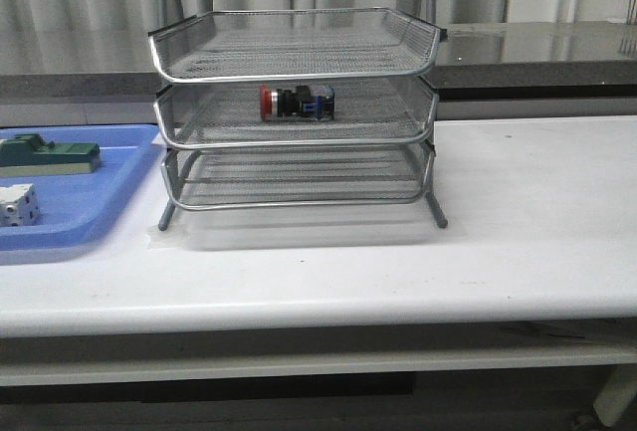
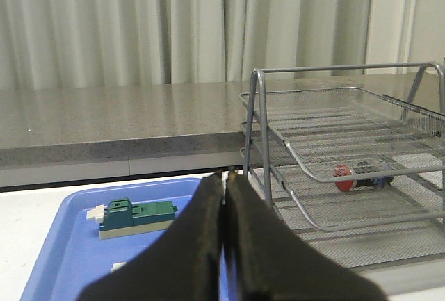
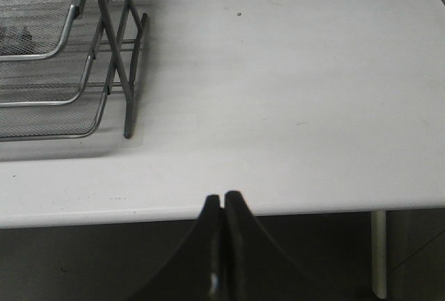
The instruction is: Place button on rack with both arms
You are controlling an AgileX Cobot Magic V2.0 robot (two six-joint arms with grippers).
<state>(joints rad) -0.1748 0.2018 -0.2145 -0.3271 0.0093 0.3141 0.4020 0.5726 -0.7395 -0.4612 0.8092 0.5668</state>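
Red-headed button (image 1: 297,102) is seen lying in the wire rack's (image 1: 295,112) middle tray.
Left gripper (image 2: 224,191) and right gripper (image 3: 223,207) are pressed closed, empty.

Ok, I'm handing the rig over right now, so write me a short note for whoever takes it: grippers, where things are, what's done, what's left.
Left gripper: shut, empty, held above the blue tray.
Right gripper: shut, empty, near the table's front edge, right of the rack.
Button: lying on its side in the rack's middle tier, red head pointing left.
Done: button is on the rack, both arms clear of it.
Left: nothing obvious. The green block and white block sit in the blue tray.
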